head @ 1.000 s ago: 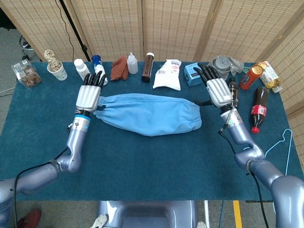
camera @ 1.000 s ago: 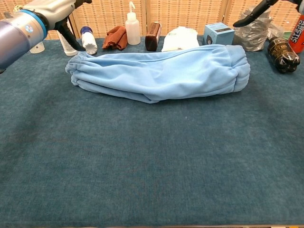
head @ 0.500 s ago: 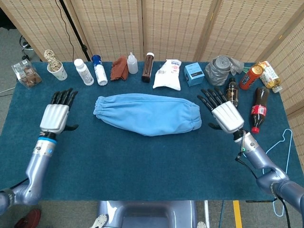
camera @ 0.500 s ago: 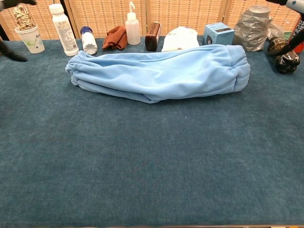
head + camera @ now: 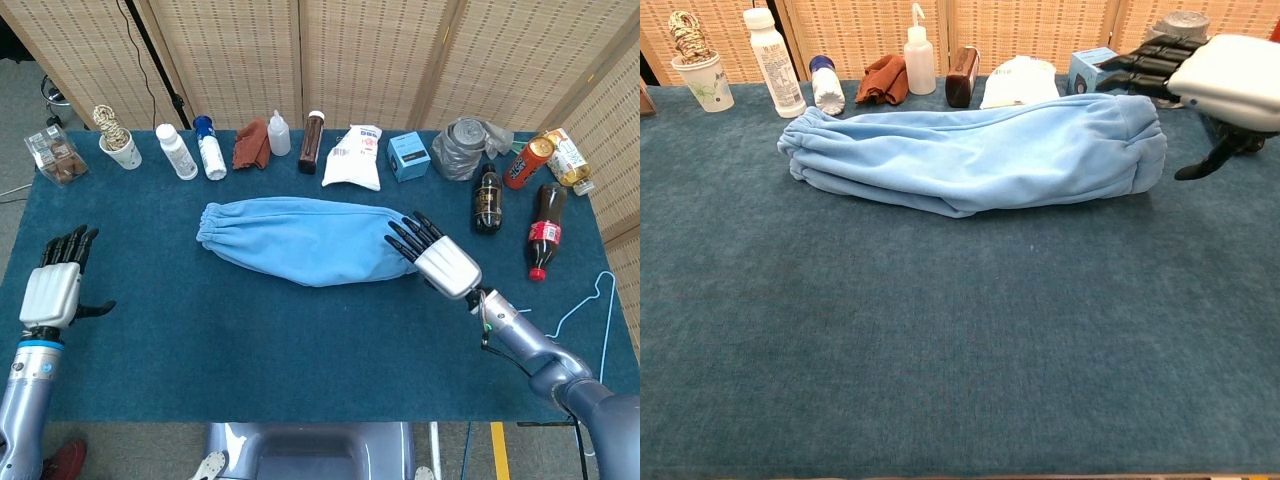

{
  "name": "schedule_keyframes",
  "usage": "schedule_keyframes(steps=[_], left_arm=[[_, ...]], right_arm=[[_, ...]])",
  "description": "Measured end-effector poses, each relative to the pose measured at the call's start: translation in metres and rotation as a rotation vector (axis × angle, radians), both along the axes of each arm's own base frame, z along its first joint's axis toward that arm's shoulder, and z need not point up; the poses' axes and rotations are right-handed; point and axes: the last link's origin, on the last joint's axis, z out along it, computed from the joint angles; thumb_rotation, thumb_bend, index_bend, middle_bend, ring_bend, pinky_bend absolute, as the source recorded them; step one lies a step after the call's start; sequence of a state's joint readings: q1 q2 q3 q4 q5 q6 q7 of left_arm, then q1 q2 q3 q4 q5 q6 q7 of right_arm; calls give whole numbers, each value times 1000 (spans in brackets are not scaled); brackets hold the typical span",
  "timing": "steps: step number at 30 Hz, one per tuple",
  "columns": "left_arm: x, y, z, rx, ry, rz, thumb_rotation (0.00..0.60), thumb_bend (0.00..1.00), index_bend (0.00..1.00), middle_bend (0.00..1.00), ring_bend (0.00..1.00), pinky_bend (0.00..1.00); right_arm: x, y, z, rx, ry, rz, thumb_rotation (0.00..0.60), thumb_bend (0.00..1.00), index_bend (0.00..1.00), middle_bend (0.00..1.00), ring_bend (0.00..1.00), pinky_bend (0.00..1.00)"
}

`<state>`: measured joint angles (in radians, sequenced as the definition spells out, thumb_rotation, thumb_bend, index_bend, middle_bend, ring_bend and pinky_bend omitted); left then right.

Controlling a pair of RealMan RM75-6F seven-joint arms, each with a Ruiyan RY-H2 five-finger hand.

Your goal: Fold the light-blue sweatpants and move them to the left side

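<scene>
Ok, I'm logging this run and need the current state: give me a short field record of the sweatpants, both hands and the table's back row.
sweatpants: light blue, folded lengthwise into a long bundle, lying mid-table, not yet moved left
right hand: open, fingers extended over the bundle's right end; contact unclear
left hand: open, far left of the table, apart from the sweatpants
back row: white squeeze bottle, brown cloth, blue box

Folded light-blue sweatpants [image 5: 975, 150] lie across the table [image 5: 940, 350]; right hand [image 5: 1215, 75], fingers extended, above their right end.
</scene>
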<state>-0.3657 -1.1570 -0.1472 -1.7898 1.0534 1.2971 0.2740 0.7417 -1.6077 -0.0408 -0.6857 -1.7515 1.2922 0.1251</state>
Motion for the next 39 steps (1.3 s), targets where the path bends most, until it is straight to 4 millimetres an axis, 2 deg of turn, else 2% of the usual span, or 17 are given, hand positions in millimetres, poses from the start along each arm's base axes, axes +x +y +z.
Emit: schedule_keyframes(steps=[6, 16, 27, 31, 33, 37, 39], left_arm=[[-8, -3, 2, 8, -26, 21, 600, 0, 0, 0, 0, 0], [-16, -1, 7, 14, -51, 49, 600, 0, 0, 0, 0, 0], [-20, 1, 10, 18, -61, 59, 600, 0, 0, 0, 0, 0], [-19, 1, 9, 15, -61, 57, 600, 0, 0, 0, 0, 0], [-19, 2, 9, 13, -61, 57, 600, 0, 0, 0, 0, 0], [-20, 2, 9, 13, -64, 59, 600, 0, 0, 0, 0, 0], [-20, 3, 8, 11, -65, 60, 600, 0, 0, 0, 0, 0]], right_arm=[[13, -11, -18, 33, 10, 10, 600, 0, 83, 0, 0, 66], [32, -18, -38, 60, 17, 46, 600, 0, 86, 0, 0, 82], [23, -32, -48, 55, 134, 5, 600, 0, 105, 0, 0, 77], [15, -37, -47, 45, 177, -17, 600, 1, 151, 0, 0, 126], [11, -38, -46, 41, 189, -28, 600, 34, 184, 4, 0, 163], [5, -40, -43, 39, 200, -40, 600, 211, 253, 67, 7, 231], [3, -39, -43, 41, 198, -43, 600, 291, 282, 110, 41, 257]])
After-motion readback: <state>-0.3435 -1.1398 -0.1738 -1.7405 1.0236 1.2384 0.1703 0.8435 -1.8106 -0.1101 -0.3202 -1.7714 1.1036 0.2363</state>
